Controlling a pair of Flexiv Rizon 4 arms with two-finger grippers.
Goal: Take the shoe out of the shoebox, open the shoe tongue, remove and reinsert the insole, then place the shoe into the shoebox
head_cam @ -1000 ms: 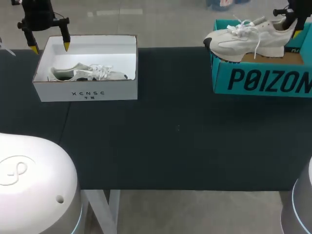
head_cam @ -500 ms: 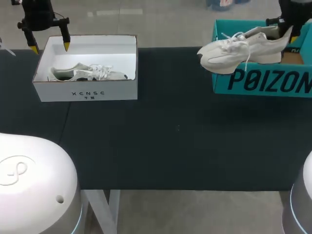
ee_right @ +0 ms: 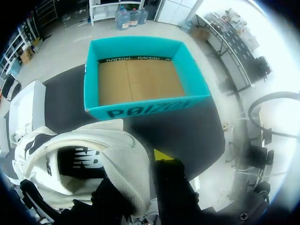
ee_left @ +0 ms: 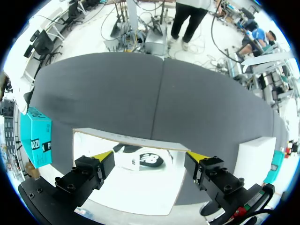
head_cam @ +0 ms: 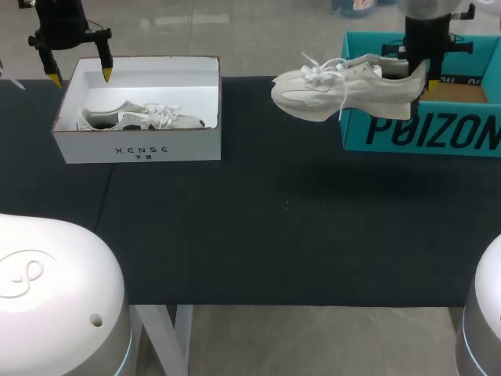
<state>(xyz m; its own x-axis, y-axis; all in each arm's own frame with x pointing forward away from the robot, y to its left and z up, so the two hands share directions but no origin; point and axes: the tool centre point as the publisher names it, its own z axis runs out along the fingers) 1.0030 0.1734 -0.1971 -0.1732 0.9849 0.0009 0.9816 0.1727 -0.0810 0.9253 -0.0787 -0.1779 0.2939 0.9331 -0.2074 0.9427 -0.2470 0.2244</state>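
Observation:
A white sneaker (head_cam: 337, 86) hangs in the air just left of the teal shoebox (head_cam: 423, 129), toe pointing left and laces loose. My right gripper (head_cam: 419, 78) is shut on its heel collar. In the right wrist view the sneaker (ee_right: 79, 164) fills the space at my gripper (ee_right: 140, 164), and the teal shoebox (ee_right: 140, 110) ahead of it holds nothing. My left gripper (head_cam: 80, 76) stands open above the far left corner of a white box (head_cam: 141, 149). In the left wrist view, the left gripper (ee_left: 149, 157) is spread over the white box (ee_left: 126, 140).
A second white sneaker (head_cam: 137, 117) lies on its side inside the white box, also seen under my left gripper as the second sneaker (ee_left: 140, 159). The dark table top (head_cam: 274, 219) spreads between the two boxes and toward the front edge.
My right arm has lifted the sneaker out of the teal shoebox and carried it left, past the box's left wall. The left arm has stayed still.

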